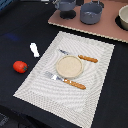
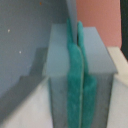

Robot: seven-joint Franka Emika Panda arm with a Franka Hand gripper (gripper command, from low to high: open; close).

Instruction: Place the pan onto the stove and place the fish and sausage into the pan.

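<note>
The dark grey-blue pan (image 1: pixel 65 5) is held in the air at the back edge of the exterior view, above the left end of the pinkish-brown stove (image 1: pixel 107 31). The white fish (image 1: pixel 34 49) lies on the dark table left of the placemat. The red sausage (image 1: pixel 20 66) lies nearer the front, left of the mat. My gripper (image 2: pixel 75 35) shows only in the wrist view. Its teal pads (image 2: pixel 75 80) are closed on the wall of the pan, which shows between them. Behind them are a grey surface and a pink patch of the stove (image 2: pixel 100 20). The gripper does not show in the exterior view.
A larger grey pot (image 1: pixel 91 13) stands on the stove, to the right of the pan, and a pale bowl (image 1: pixel 123 18) at the stove's right end. The striped placemat (image 1: pixel 35 87) carries a round plate (image 1: pixel 69 66), a knife (image 1: pixel 82 57) and a fork (image 1: pixel 67 81) with orange handles.
</note>
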